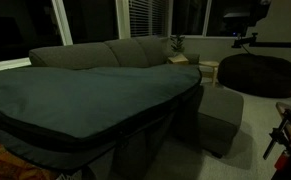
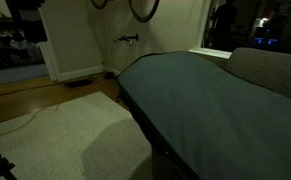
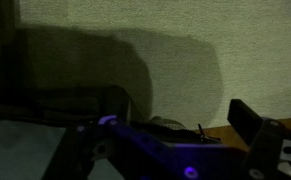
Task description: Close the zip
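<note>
The huge flat dark grey-green fabric case [image 1: 85, 95] lies across the grey sofa [image 1: 135, 50]; it also shows in an exterior view [image 2: 205, 100]. The zip [image 1: 145, 120] runs as a thin dark line along its side seam, and along the near edge in an exterior view [image 2: 143, 125]. In the wrist view the zip [image 3: 135, 115] ends at a small upright pull tab [image 3: 199, 131]. My gripper [image 3: 170, 150] is open, its fingers on either side of the seam, with the pull tab between them near the right finger. The gripper is dimly visible at the top right of the first exterior view.
A grey ottoman [image 1: 220, 115] stands beside the case. A round dark beanbag [image 1: 260, 72] sits at the back. Pale carpet [image 2: 65, 130] and wood floor [image 2: 35, 95] lie below the case's edge. A red-and-black stand [image 1: 285, 130] is at the right.
</note>
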Controlling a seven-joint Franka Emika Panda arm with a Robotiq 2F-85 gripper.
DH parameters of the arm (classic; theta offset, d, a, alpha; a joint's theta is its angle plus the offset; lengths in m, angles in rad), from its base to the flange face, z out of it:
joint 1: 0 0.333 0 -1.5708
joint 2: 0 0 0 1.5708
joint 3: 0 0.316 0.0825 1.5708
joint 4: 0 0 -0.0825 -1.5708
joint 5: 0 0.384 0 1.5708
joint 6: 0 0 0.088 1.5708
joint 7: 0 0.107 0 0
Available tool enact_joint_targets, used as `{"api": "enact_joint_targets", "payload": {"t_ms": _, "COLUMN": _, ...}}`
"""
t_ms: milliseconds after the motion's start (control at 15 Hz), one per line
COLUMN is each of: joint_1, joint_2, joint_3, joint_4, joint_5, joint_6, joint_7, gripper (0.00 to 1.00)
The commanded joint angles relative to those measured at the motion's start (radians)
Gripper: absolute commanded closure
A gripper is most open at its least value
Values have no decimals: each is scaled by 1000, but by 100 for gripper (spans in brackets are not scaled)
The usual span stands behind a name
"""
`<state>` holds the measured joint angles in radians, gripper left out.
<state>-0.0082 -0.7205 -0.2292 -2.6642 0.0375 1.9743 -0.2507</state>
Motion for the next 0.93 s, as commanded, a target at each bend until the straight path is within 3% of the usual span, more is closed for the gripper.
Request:
{"api": "enact_joint_targets", "payload": {"t_ms": 0, "joint_1": -18, "joint_2": 3, "joint_3": 15, "joint_4": 2, "joint_5": 11, "joint_6": -3, "joint_7": -10, "gripper": 0}}
{"api": "enact_joint_targets", "payload": {"t_ms": 867, "joint_1": -12, "joint_2": 18, "joint_3": 20, "joint_4": 4, "joint_5": 13, "joint_6": 7, "joint_7": -11, "gripper": 0}}
